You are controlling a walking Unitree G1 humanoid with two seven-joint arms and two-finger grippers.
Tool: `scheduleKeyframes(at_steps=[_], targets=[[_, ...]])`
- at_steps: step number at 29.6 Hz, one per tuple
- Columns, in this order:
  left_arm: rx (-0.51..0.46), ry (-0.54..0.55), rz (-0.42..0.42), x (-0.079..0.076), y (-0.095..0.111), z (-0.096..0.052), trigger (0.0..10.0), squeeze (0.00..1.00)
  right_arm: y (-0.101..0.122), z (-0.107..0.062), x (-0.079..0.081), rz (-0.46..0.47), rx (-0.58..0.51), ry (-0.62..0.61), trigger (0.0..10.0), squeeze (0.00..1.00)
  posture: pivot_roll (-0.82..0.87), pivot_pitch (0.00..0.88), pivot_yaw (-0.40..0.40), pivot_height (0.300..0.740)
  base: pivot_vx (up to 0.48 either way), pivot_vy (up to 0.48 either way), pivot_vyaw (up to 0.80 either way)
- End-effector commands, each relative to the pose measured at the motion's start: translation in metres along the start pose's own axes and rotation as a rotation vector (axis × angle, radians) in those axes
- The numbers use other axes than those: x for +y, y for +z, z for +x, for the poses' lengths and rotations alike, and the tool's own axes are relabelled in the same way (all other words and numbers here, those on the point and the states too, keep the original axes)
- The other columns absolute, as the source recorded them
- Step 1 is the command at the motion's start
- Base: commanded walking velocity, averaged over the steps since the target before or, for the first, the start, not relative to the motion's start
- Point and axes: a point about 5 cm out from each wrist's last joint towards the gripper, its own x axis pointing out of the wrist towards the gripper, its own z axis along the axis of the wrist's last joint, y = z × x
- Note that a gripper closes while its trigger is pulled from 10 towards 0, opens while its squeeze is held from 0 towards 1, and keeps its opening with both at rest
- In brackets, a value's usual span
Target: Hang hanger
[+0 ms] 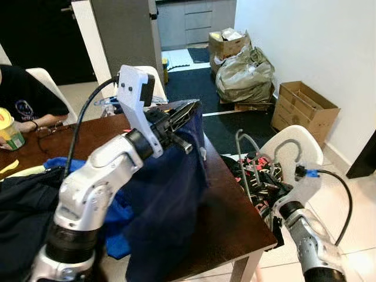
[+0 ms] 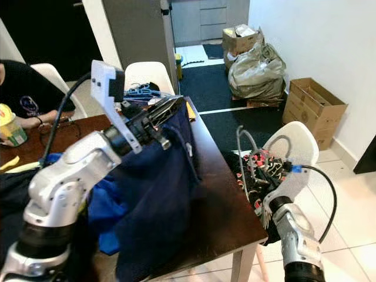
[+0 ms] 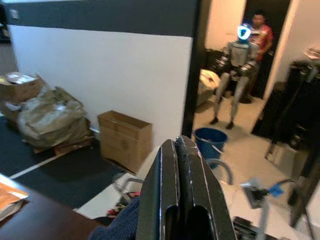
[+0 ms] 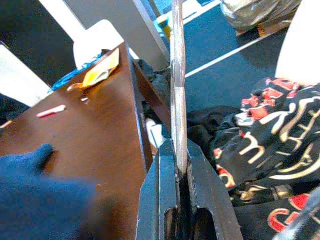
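Hanger [image 1: 249, 154], grey and wire-thin, stands upright just off the tabletop's right edge, in front of the white chair [image 1: 296, 150] heaped with black, red-printed clothing [image 1: 261, 179]. Right gripper [image 4: 179, 170] has it: the wrist view shows both black fingers pressed flat against the grey strip, jaws narrow and clamped on it. Up on the left, the left gripper [image 1: 182, 114] is raised over the dark wooden table [image 1: 235, 220], fingers squeezed together on the top of a navy garment [image 1: 170, 194] that drapes down across the tabletop toward its near edge. Blue cloth [image 1: 117, 217] lies bunched beneath it. At the table's far left corner a person's arm [image 1: 35, 123] rests beside a yellow cup [image 1: 9, 129].
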Motion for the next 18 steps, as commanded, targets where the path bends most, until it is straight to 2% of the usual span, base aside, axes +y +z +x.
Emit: scheduleKeyframes(at_steps=[1,3,6,8,10,12,14,18], targets=[[0.006,0.015,0.003,0.002,-0.004,-0.001,10.0,0.0,-0.004,0.001,0.004,0.028,-0.003,0.004,10.0,0.0,-0.01,0.0,0.088,0.74,0.0,0.0,-0.56],[0.023,0.0,-0.008,-0.003,-0.015,0.0,10.0,0.0,0.0,0.002,0.0,0.022,-0.027,-0.036,10.0,0.0,-0.03,0.0,0.109,0.74,0.0,0.0,-0.78],[0.023,0.0,-0.008,-0.003,-0.015,0.0,10.0,0.0,0.0,0.002,0.0,0.022,-0.027,-0.036,10.0,0.0,-0.03,0.0,0.109,0.74,0.0,0.0,-0.78],[0.018,-0.03,-0.001,-0.01,-0.021,0.003,10.0,0.0,0.01,0.004,-0.006,0.007,-0.074,-0.092,10.0,0.0,-0.04,0.0,0.121,0.74,0.0,0.0,-0.78],[0.018,-0.03,-0.001,-0.01,-0.021,0.003,10.0,0.0,0.01,0.004,-0.006,0.007,-0.074,-0.092,10.0,0.0,-0.04,0.0,0.121,0.74,0.0,0.0,-0.77],[0.016,-0.057,0.016,-0.014,-0.023,0.005,10.0,0.0,0.019,0.006,-0.009,-0.009,-0.102,-0.112,10.0,0.0,-0.04,0.0,0.122,0.74,0.0,0.0,-0.77],[-0.018,-0.111,0.027,-0.023,-0.024,0.011,10.0,0.0,0.042,0.009,-0.008,-0.056,-0.175,-0.128,10.0,0.0,-0.06,0.0,0.124,0.74,0.0,0.0,-0.77],[-0.061,-0.124,0.018,-0.028,-0.021,0.015,10.0,0.0,0.056,0.012,-0.003,-0.081,-0.218,-0.122,10.0,0.0,-0.06,0.0,0.125,0.74,0.0,0.0,-0.77]])
